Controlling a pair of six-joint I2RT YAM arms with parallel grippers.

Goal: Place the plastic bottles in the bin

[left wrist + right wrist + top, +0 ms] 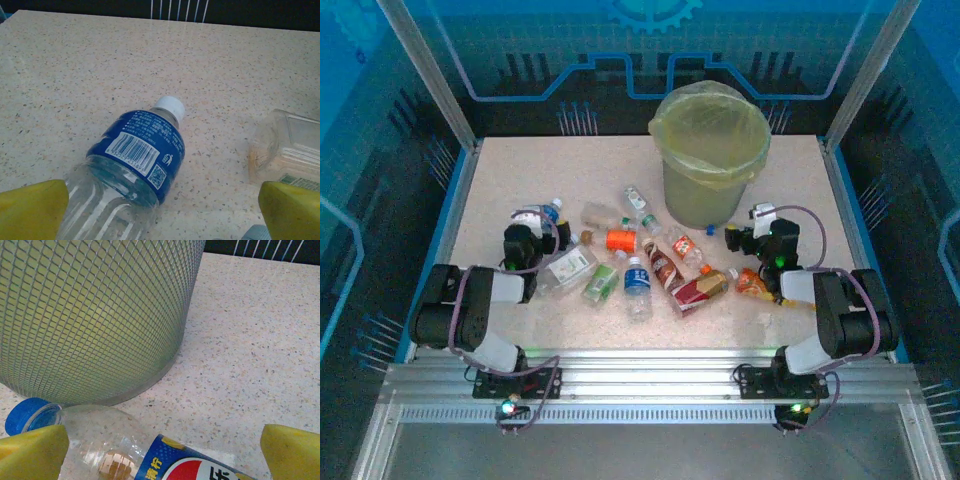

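**Q:** State the quantities.
**A:** One table, one bin, two grippers. Plastic bottles: about twelve in the top view. The middle ones overlap, so the count is approximate. All counted bottles lie on their sides on the table, in a band on the near side of the bin, between the two grippers.

**Q:** Describe the left side.
**A:** The left gripper has its jaws spread wide and clamps nothing. In the left wrist view the blue-label bottle lies between the yellow fingers. Its long axis runs near to far, with the white cap at the far end, tipped slightly right. This view adds what the top view does not resolve: a barcode on the label, and a square clear bottle to the right, apart from the first.

**Q:** Describe the right side.
**A:** The bin stands upright, far and right of centre. The right gripper has its jaws wide open and holds nothing. A Pepsi-label bottle lies across the gap between its fingers. The long axis runs left to right, with the blue cap at the left end, just beside the foot of the bin. The right wrist view shows the bin wall as wire mesh with the yellow-green liner behind it. The top view shows the liner folded over the rim.
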